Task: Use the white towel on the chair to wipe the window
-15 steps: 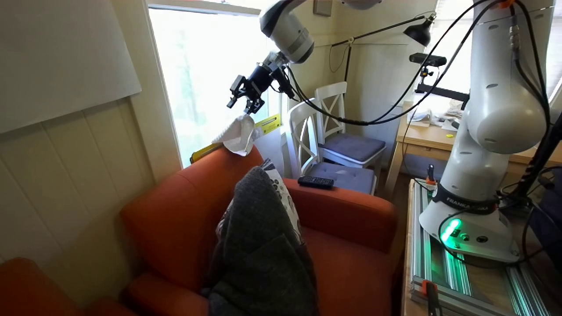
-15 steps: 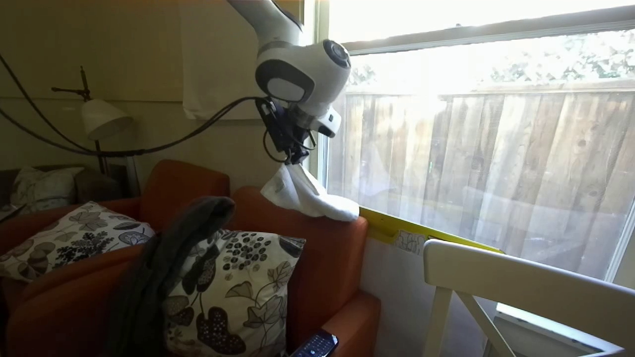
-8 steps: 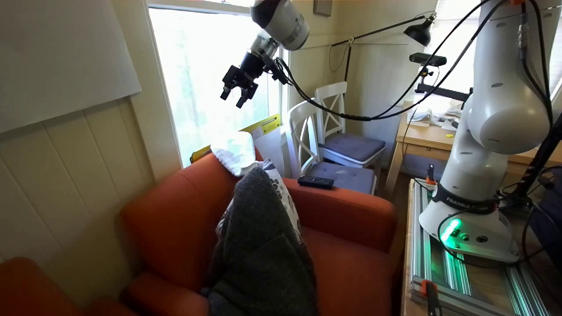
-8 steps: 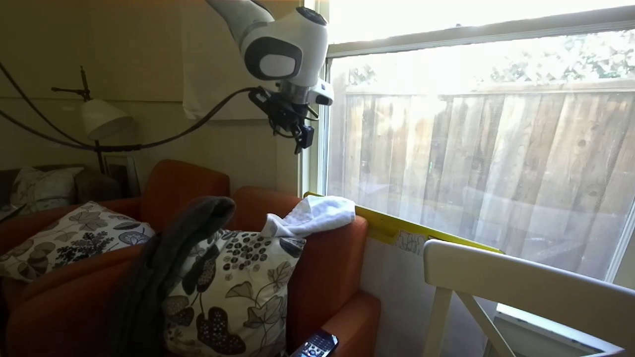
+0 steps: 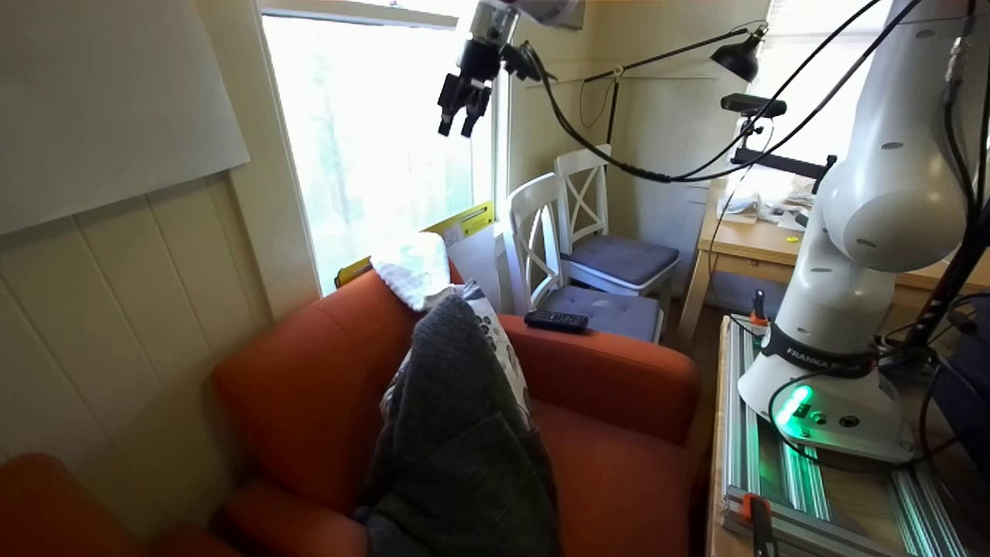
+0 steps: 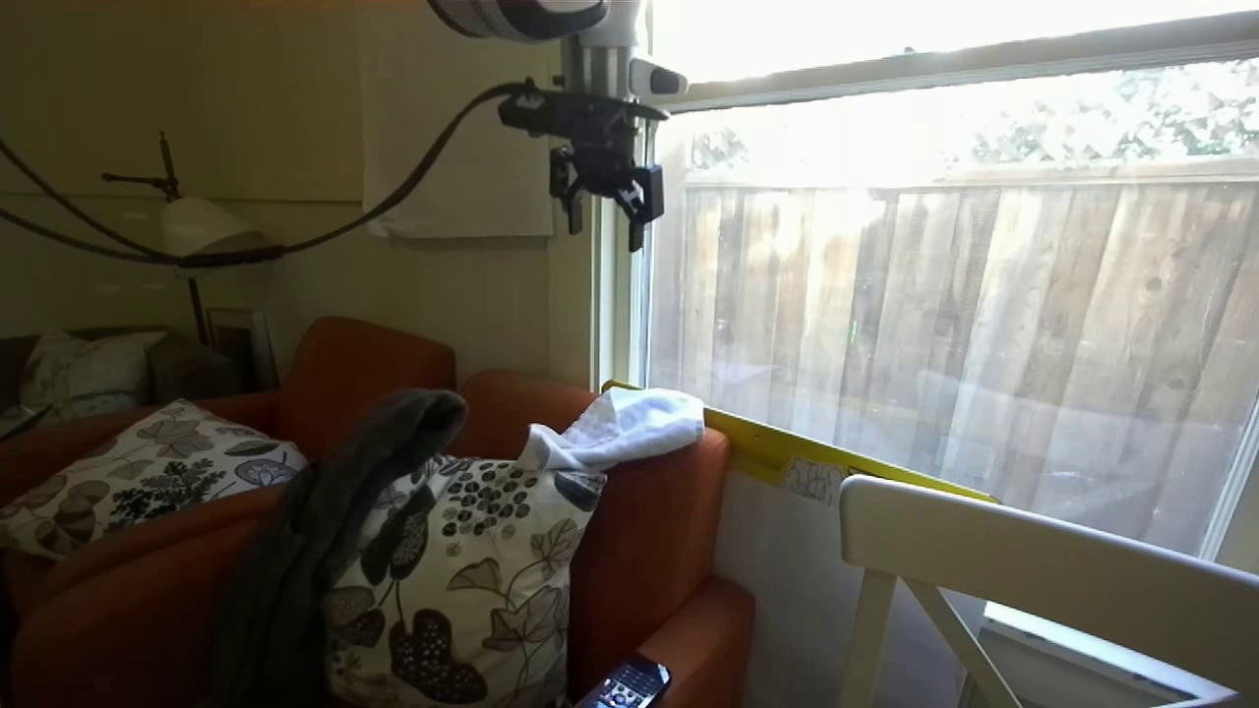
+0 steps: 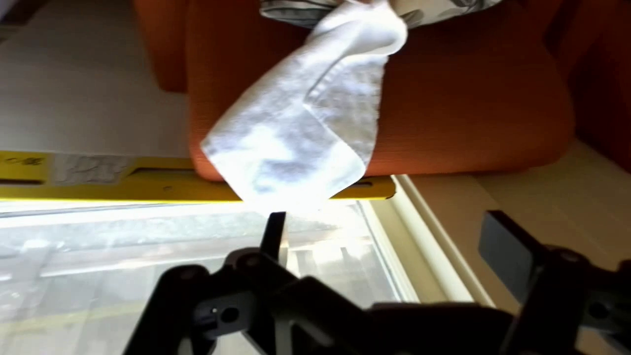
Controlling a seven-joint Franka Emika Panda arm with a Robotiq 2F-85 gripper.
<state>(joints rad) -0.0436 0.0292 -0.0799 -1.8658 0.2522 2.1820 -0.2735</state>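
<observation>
The white towel (image 5: 414, 267) lies crumpled over the top of the orange chair's backrest (image 5: 325, 348) in both exterior views (image 6: 629, 428). One end reaches the patterned cushion. In the wrist view the towel (image 7: 296, 123) hangs over the backrest edge, with a corner against the bright window. My gripper (image 5: 456, 131) is open and empty, well above the towel, pointing down. Its spread fingers show in an exterior view (image 6: 606, 238) and in the wrist view (image 7: 387, 227), with nothing between them. The window (image 6: 934, 315) is behind the chair, close to the gripper.
A yellow-edged board (image 6: 787, 457) leans below the window behind the chair. A dark grey blanket (image 5: 464, 418) and patterned cushion (image 6: 472, 580) are on the chair. A remote (image 5: 556, 321) lies on the armrest. White chairs (image 5: 534, 232) stand beside it. Cables (image 5: 619, 166) hang from the arm.
The gripper held the towel up a second ago, then opened and let it drop onto the backrest and cushion. The empty gripper has since risen and turned to point more straight down.
</observation>
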